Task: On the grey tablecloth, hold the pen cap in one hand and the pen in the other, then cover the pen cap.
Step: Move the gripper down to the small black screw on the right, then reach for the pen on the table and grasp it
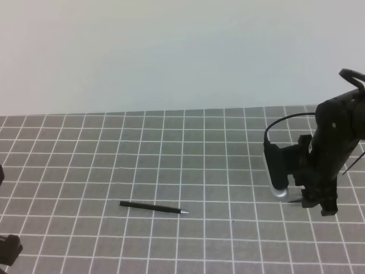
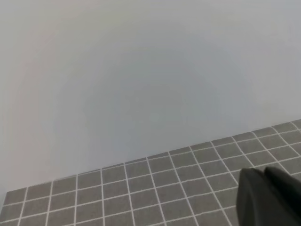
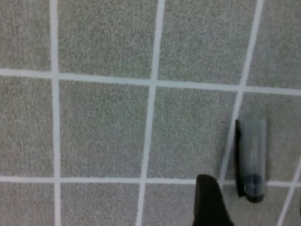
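On the grey tablecloth [image 1: 171,148] with its white grid, the thin black pen [image 1: 153,207] lies flat, silvery tip pointing right, while the short translucent pen cap [image 3: 251,157], dark at one end, lies separately across a grid line.

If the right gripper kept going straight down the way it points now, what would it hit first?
Most likely the grey tablecloth, just beside the pen cap. In the right wrist view the cap lies right of the one visible finger, though depth is unclear.

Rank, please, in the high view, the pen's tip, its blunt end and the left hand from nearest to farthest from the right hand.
From the right hand:
1. Pen's tip, centre.
2. Blunt end, further left.
3. Left hand, bottom-left corner.
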`<state>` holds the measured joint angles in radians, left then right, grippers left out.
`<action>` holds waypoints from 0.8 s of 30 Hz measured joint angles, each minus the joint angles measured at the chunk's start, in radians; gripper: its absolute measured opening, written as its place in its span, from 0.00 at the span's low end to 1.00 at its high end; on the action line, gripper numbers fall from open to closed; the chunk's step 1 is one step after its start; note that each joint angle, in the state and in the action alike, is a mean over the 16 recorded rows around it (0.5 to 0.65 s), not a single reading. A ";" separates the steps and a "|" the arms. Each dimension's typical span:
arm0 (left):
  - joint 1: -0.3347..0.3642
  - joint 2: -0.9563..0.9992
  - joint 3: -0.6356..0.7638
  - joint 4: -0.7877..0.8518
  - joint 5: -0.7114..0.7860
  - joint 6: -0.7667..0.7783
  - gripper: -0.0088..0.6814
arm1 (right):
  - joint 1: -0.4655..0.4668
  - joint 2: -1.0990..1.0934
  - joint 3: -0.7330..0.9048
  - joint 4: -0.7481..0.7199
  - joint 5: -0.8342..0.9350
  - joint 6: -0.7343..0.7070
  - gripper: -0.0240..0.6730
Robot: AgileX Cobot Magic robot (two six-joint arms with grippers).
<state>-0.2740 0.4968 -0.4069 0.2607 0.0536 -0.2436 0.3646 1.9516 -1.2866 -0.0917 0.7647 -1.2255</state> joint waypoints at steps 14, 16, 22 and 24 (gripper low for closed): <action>0.000 0.000 0.000 0.000 0.000 0.000 0.01 | 0.000 0.032 -0.002 -0.019 -0.045 0.002 0.59; 0.000 0.000 0.000 0.000 0.000 -0.001 0.01 | 0.000 0.034 -0.002 -0.021 -0.049 0.005 0.59; 0.000 0.000 0.000 0.000 0.000 -0.004 0.01 | 0.000 0.041 -0.002 -0.022 -0.055 0.016 0.59; 0.000 0.000 0.000 0.000 0.000 -0.005 0.01 | 0.000 0.045 -0.002 -0.022 -0.051 0.020 0.59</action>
<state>-0.2740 0.4968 -0.4069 0.2607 0.0536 -0.2486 0.3646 1.9964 -1.2883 -0.1137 0.7135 -1.2051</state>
